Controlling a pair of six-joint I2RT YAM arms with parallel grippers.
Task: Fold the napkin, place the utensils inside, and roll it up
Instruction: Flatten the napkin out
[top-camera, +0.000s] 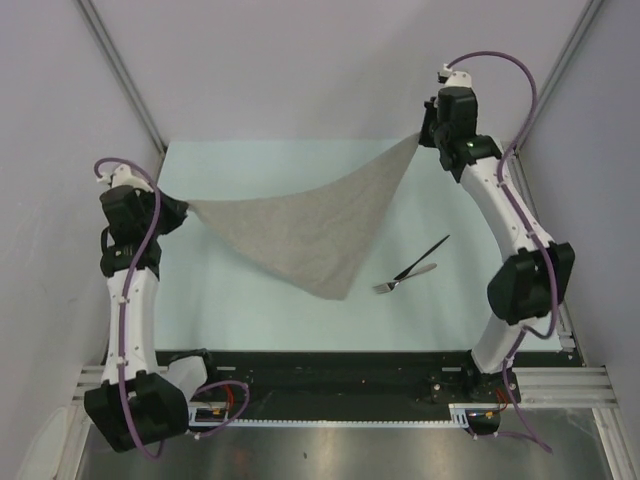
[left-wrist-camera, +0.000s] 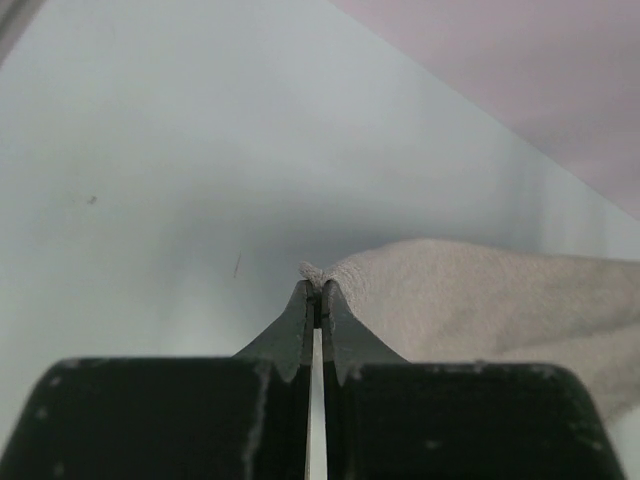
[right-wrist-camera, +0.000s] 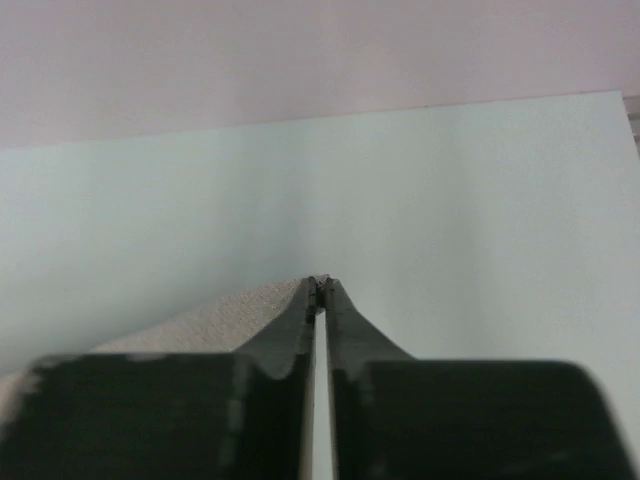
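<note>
Your two arms hold the napkin (top-camera: 300, 225) stretched between them above the table (top-camera: 250, 330). The left gripper (top-camera: 183, 210) has one corner at the left side, and the right gripper (top-camera: 424, 135) has another corner at the far right. Both wrist views show the same thing: each pair of fingers is pressed together on a small tuft of cloth, with only a hairline gap between the tips, so both are pinching fabric and neither is empty. The cloth sags from the taut upper edge into a rough triangle, its lowest corner pointing toward the near middle of the table. You cannot tell from above whether that corner rests on the surface or hangs just clear of it. The fork (top-camera: 405, 279) and the dark utensil (top-camera: 425, 256) lie on the bare table to the right of that hanging corner, apart from the cloth. They sit just beside each other at a slant, and their near ends may overlap, which is too fine to tell. As for progress, this looks like the opening step. The napkin is lifted and spread by two corners, but no flat fold lies on the table yet. Nothing sits inside the cloth, and no rolling has begun. That leaves you to lay the fold down, release the corners, pick up both utensils, place them on the cloth, and roll it. Most of the task lies ahead.
</note>
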